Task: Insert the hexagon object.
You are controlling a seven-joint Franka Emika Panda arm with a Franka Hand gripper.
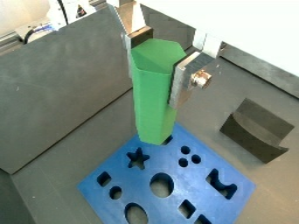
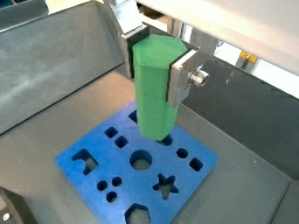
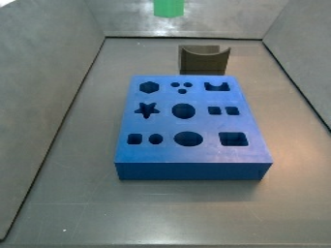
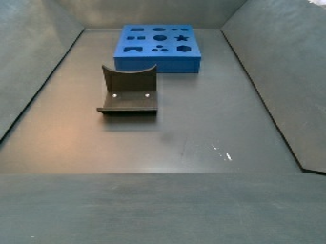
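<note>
Green hexagon object (image 1: 153, 92) in hand (image 1: 159, 66), above blue block (image 1: 170, 184).

Even, bright overhead light. Glare patch on grey floor (image 4: 219, 151), lower right of centre. Gripper (image 1: 158, 70) close-up soft; hexagon object (image 1: 152, 92) evenly lit. Low resolution throughout.

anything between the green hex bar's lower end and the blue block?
Nothing: in both wrist views the hexagon object, clamped in the hand, hangs over the blue block.
</note>
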